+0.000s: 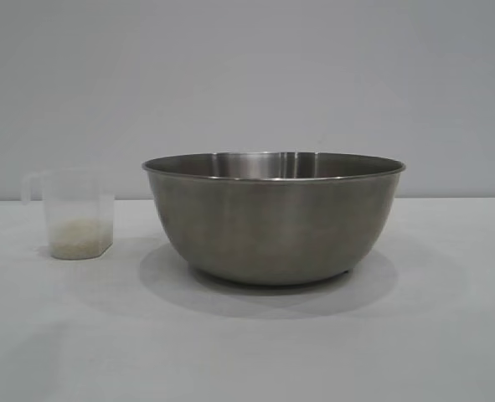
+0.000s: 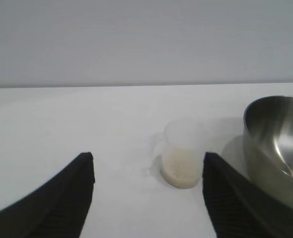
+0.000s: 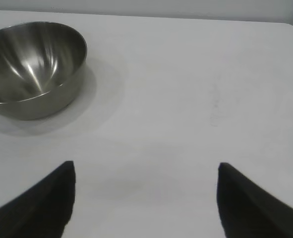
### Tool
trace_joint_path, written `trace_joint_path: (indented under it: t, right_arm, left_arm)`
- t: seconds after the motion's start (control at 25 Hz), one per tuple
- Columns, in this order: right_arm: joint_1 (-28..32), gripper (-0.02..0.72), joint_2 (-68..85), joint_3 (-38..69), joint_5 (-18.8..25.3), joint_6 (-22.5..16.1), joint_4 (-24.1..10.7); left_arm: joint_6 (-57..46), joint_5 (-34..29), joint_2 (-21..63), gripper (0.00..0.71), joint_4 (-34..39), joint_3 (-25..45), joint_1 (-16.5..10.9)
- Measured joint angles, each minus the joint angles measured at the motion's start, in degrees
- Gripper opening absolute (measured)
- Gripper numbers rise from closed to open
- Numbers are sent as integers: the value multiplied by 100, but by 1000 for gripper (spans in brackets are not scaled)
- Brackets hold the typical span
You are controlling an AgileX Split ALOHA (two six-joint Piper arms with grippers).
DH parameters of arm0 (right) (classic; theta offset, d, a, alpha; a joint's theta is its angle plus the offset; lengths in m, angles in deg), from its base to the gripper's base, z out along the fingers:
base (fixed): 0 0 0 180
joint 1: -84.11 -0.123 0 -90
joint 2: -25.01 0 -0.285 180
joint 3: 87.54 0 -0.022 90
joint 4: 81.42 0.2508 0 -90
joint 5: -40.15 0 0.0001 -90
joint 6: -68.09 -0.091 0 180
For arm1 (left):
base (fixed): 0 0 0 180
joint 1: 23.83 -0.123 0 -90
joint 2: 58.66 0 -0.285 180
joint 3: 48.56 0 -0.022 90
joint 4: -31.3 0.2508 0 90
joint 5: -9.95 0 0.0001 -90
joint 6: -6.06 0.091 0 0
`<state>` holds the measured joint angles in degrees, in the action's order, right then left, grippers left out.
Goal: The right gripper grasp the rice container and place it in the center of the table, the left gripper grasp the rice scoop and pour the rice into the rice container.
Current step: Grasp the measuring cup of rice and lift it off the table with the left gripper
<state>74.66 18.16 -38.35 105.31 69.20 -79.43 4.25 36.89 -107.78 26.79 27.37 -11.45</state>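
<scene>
The rice container [image 1: 274, 219], a large steel bowl, stands upright on the white table [image 1: 247, 352] near the middle of the exterior view. Left of it and apart from it stands the rice scoop [image 1: 77, 213], a small clear cup with off-white rice [image 1: 79, 240] in its bottom. Neither arm shows in the exterior view. My left gripper [image 2: 148, 161] is open above the table, short of the rice scoop [image 2: 182, 153], with the rice container [image 2: 280, 139] beside it. My right gripper [image 3: 146, 168] is open over bare table, away from the rice container [image 3: 34, 69]. Nothing is held.
A plain grey wall [image 1: 247, 75] stands behind the table. In the right wrist view the table's rounded corner [image 3: 292, 27] and far edge show beyond the bowl.
</scene>
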Motion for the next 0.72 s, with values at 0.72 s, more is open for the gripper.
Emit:
trace_joint_path:
  t: [0.72]
  right_arm:
    - [0, 505, 0, 0, 0, 10, 0]
  left_arm:
    - [39, 3611, -3744, 417, 411, -13, 0]
